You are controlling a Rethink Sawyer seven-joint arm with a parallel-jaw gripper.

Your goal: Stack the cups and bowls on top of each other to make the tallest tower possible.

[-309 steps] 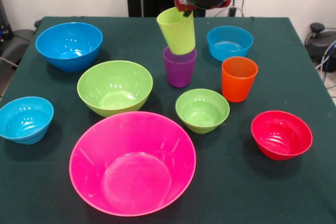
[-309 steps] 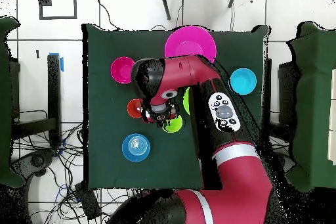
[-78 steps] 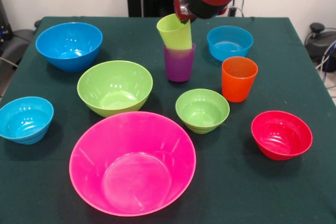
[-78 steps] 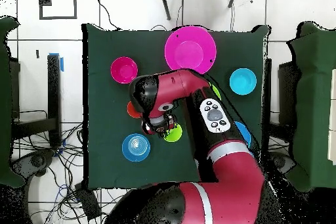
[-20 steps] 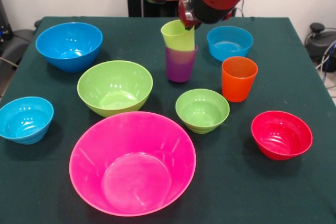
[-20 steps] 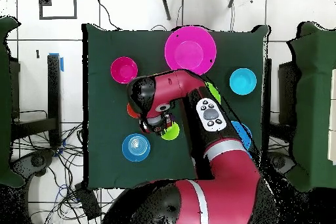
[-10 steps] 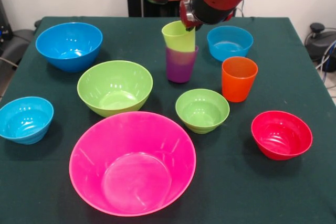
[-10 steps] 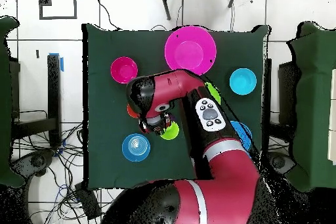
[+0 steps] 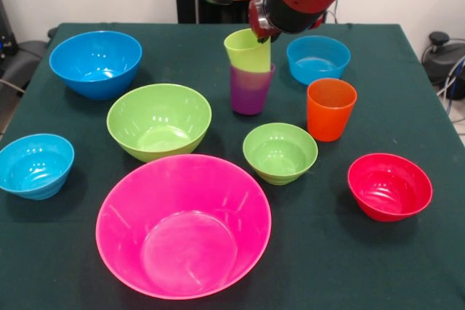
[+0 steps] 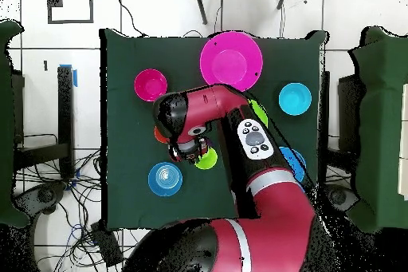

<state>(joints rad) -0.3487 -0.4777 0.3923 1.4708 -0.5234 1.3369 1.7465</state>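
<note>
A lime green cup (image 9: 248, 49) sits nested in the purple cup (image 9: 251, 92) at the table's far middle, leaning a little. My gripper (image 9: 260, 30) comes down from above and is shut on the lime cup's right rim. In the overhead view the gripper (image 10: 191, 150) is beside the lime cup (image 10: 209, 159), and the arm hides the purple cup. The orange cup (image 9: 330, 109) stands alone to the right. Around them lie the huge pink bowl (image 9: 183, 226), large green bowl (image 9: 158, 120), large blue bowl (image 9: 95, 62), small green bowl (image 9: 280, 152), red bowl (image 9: 389, 186) and two small light-blue bowls (image 9: 35, 165) (image 9: 317, 58).
All bowls stand separately, mouths up, on the dark green tablecloth (image 9: 407, 266). The arm's red body (image 10: 239, 117) covers the table's middle in the overhead view. A black chair (image 9: 447, 56) stands off the right edge.
The lime green cup, earlier held tilted above the purple cup, has gone down into it. It has also shifted slightly right with the gripper.
</note>
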